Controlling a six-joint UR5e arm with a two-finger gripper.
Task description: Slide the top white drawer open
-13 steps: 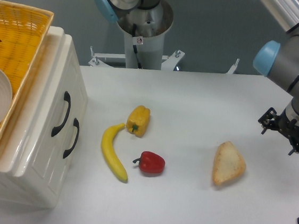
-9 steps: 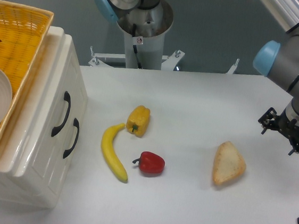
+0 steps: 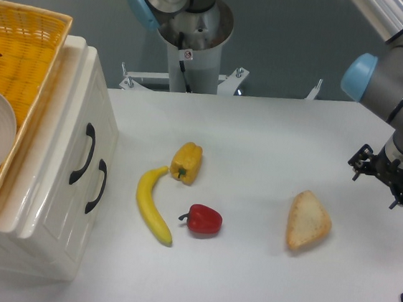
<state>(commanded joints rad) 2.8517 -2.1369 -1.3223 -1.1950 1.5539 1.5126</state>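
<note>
The top white drawer is the upper front of the cream-white cabinet at the left, and its curved black handle faces right. It sits flush with the cabinet. The lower drawer front carries its own black handle. My gripper hangs over the table's right edge, far from the cabinet. Its fingers are spread apart and hold nothing.
A yellow wicker basket with a white plate rests on top of the cabinet. On the table lie a banana, a yellow pepper, a red pepper and a slice of bread. The arm's base stands at the back.
</note>
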